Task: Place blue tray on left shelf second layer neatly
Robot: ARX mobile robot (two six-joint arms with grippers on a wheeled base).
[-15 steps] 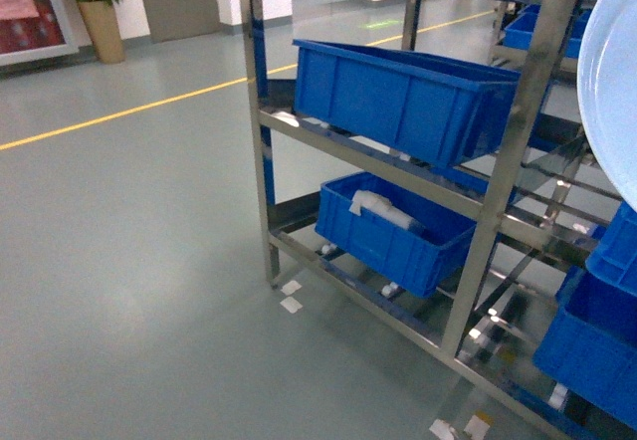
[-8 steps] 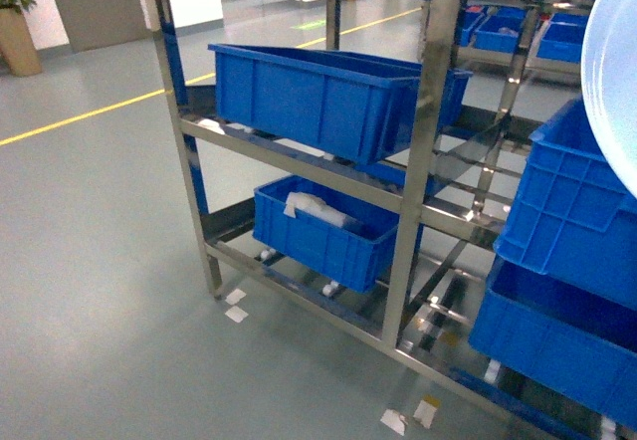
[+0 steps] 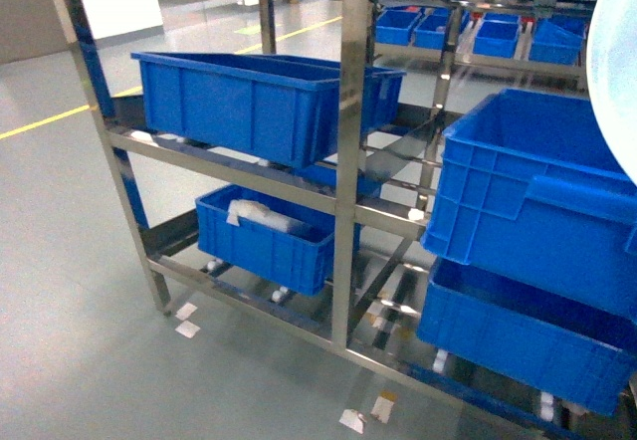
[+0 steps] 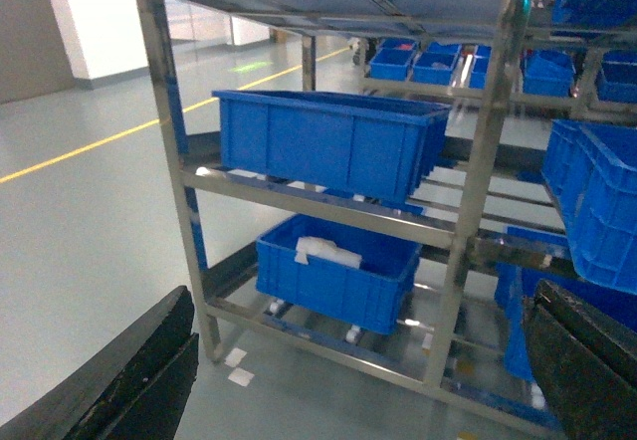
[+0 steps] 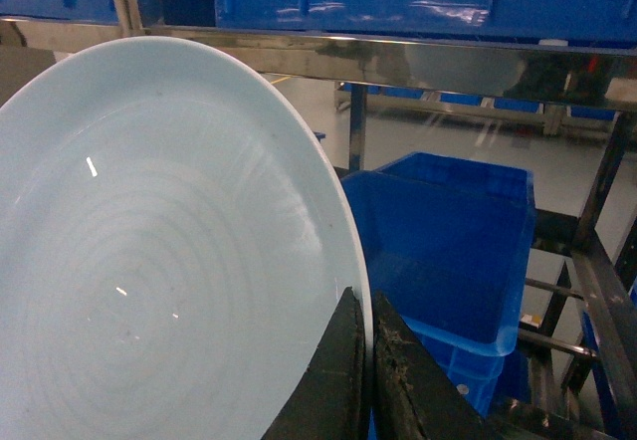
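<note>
The tray is a pale blue, glossy, shallow dish with faint concentric rings and a low rim. It stands on edge, its rim pinched at about 5 o'clock between the shut fingers of the right claw. In the head view only its curved edge shows, at 3 o'clock. The shelf is shiny steel; its second layer's rails lie at 9 o'clock from the tray.

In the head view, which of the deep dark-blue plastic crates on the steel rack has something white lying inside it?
The small dark-blue crate on the left bay's lowest tier holds a white object; no contents show in the others.
</note>
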